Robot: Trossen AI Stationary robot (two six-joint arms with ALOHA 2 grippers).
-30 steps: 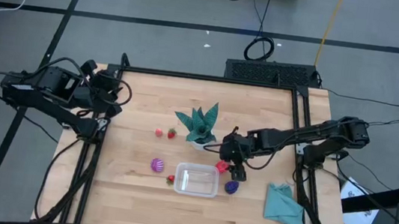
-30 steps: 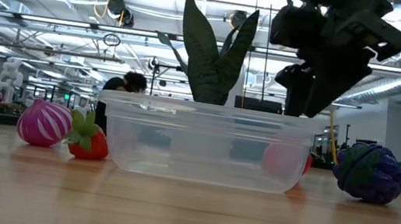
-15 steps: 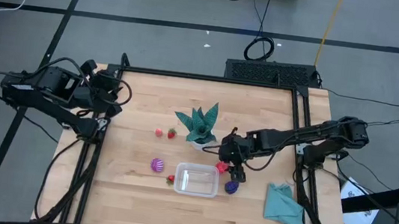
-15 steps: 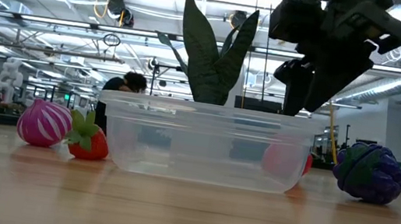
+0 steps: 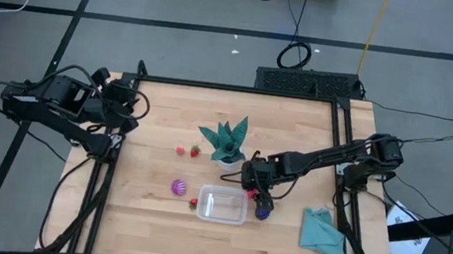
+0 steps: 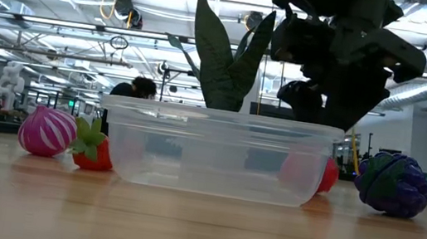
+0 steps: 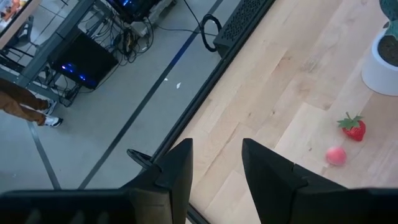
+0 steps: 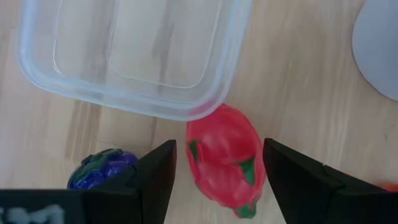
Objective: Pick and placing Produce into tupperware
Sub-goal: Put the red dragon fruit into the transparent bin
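Right gripper (image 8: 214, 171) over the red fruit (image 8: 225, 158), lower than before.
Fingers spread astride it; its green-tipped end points away from the tupperware (image 8: 130, 53).

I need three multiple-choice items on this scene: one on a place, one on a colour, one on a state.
1. The red fruit lies:
A. inside the tupperware
B. outside, against its rim
C. on the cloth

2. The piece at the low view's far right is:
A. yellow
B. dark purple
C. orange

3. The right gripper is:
A. open around the red fruit
B. shut on a strawberry
C. out of view

Key: B, the fruit rests on wood at the rim; B, its colour shows plainly; A, one of the fingers stands on each side.
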